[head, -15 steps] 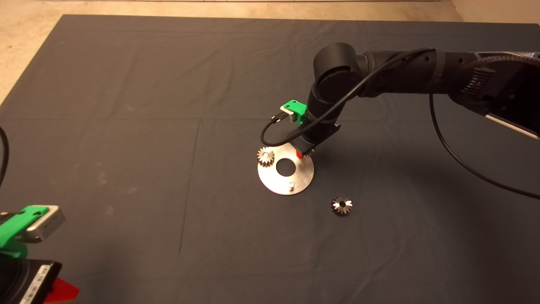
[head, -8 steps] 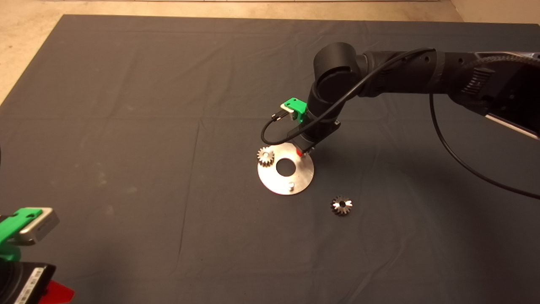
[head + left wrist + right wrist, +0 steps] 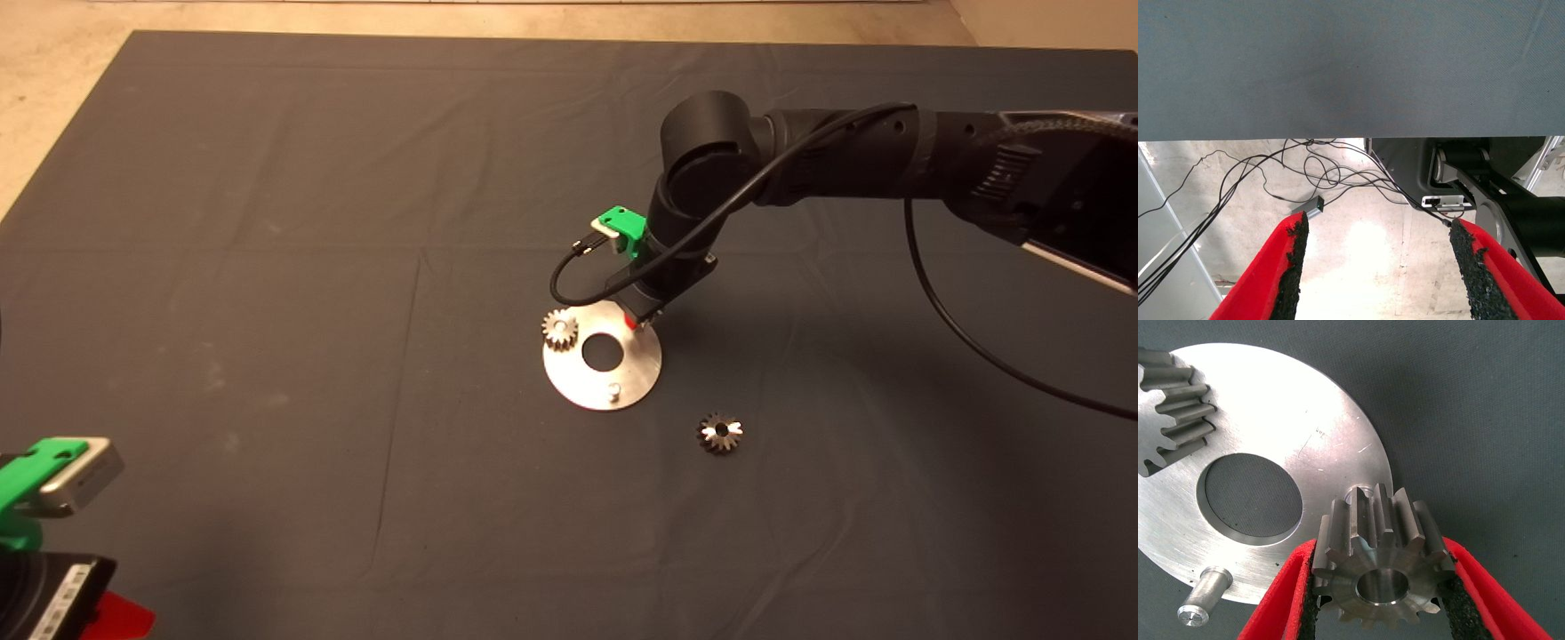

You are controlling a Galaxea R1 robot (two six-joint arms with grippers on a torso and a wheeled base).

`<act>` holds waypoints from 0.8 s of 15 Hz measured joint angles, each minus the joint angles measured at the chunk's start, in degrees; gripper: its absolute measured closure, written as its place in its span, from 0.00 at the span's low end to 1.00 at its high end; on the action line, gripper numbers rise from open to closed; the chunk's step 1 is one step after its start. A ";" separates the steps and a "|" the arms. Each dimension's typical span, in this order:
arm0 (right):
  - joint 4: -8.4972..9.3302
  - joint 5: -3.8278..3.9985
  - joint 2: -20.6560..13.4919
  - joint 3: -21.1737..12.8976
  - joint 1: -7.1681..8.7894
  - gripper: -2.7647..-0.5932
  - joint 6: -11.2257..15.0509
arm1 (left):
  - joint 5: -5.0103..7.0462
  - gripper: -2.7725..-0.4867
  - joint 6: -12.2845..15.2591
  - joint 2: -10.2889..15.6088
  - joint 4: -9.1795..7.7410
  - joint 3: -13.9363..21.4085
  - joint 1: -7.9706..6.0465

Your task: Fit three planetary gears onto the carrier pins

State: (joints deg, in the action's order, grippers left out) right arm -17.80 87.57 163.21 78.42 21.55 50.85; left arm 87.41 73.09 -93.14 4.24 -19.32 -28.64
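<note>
The shiny round carrier disc (image 3: 640, 369) lies mid-mat, also in the right wrist view (image 3: 1305, 427). One planetary gear (image 3: 560, 330) sits on its left pin, also in the right wrist view (image 3: 1171, 410). A bare pin (image 3: 613, 390) stands at the near edge, also in the right wrist view (image 3: 1205, 595). My right gripper (image 3: 637, 322) is shut on a second gear (image 3: 1381, 570), held just above the disc's far right pin (image 3: 1357, 496). A third gear (image 3: 719, 432) lies on the mat to the lower right. My left gripper (image 3: 1375, 267) is open and empty, parked at the lower left.
The dark mat (image 3: 267, 267) covers the table. The right arm's black cable (image 3: 960, 329) hangs over the mat's right side. Past the mat's edge the left wrist view shows floor cables (image 3: 1271, 173) and a machine base (image 3: 1485, 180).
The right gripper with its gear has barely moved over the far right pin. The left gripper has shifted slightly down and left at the picture's corner.
</note>
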 joint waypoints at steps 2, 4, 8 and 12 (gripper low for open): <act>0.00 -0.01 0.00 0.00 -0.15 0.76 0.00 | 0.00 0.57 0.00 0.00 0.00 0.00 0.00; 0.00 0.00 0.00 0.00 -0.13 0.76 0.02 | 0.00 0.57 -0.09 0.00 0.00 0.00 0.00; 0.00 0.04 0.33 -0.04 -0.13 0.75 0.04 | 0.00 0.57 -0.30 0.00 0.00 0.00 0.00; -0.02 0.08 0.68 -0.04 -0.15 0.76 0.04 | 0.00 0.57 -0.38 0.06 0.00 0.00 0.00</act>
State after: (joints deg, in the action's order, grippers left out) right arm -17.82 87.65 163.89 78.39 21.41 50.88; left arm 87.41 72.72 -93.08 4.24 -19.32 -28.64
